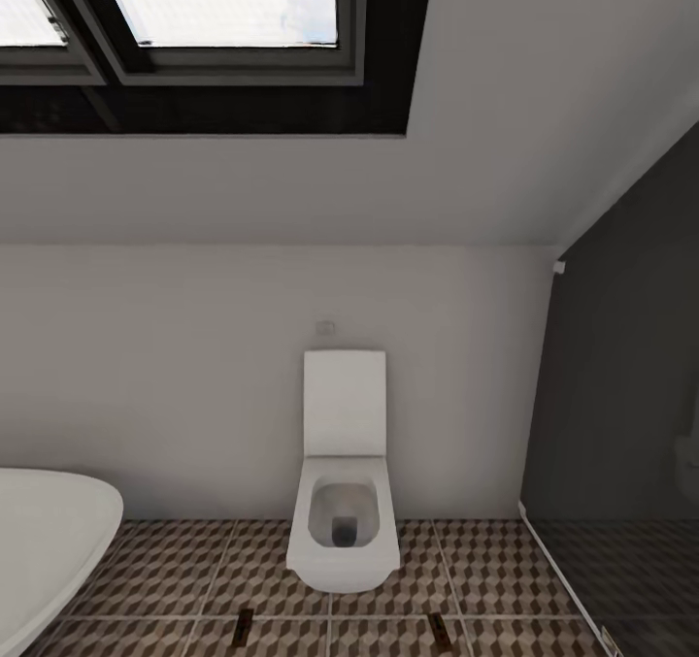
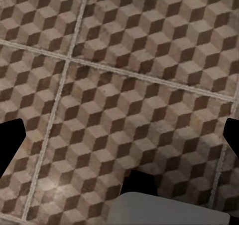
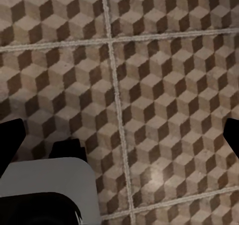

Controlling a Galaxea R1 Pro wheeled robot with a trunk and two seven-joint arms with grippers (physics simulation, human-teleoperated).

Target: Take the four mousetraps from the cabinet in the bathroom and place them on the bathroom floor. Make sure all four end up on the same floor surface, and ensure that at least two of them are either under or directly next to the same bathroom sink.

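Two mousetraps (image 1: 243, 628) (image 1: 439, 626) are lying on the bathroom floor (image 1: 485, 579) before the toilet (image 1: 343, 502), apparently placed; two remain unaccounted for. Both claws, left (image 2: 119, 135) and right (image 3: 119, 135), are hanging open and empty.

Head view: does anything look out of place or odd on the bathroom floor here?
Two small dark-brown flat pieces, apparently mousetraps, lie on the patterned bathroom floor in front of the toilet: one toward the bathtub, one toward the dark glass panel. Otherwise nothing is spilled, tipped or damaged.
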